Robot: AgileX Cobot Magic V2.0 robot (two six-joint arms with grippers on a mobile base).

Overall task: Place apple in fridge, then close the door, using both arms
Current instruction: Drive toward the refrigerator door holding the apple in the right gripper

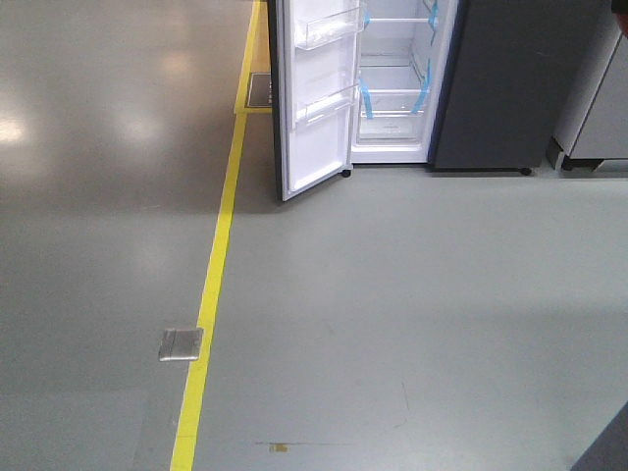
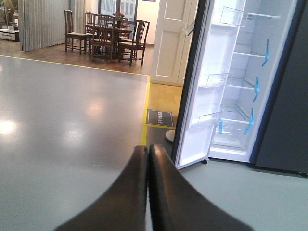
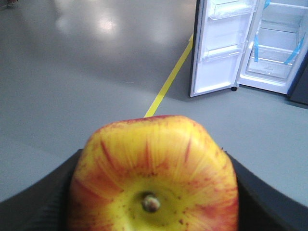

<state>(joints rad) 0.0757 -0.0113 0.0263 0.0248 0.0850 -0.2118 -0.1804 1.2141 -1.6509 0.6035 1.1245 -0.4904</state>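
While the right jaws are pinching the apple (image 3: 154, 175) from both sides, its stem is facing the wrist camera, its lower part is running off the frame, and the fruit is hiding most of the dark fingers (image 3: 33, 204). The left jaws are pressing together, tip against tip. Well ahead across the floor (image 1: 412, 314), the fridge (image 1: 510, 88) is standing with its door (image 1: 314, 128) swung wide beside a yellow line (image 1: 211, 285); the front view is cutting off its top.
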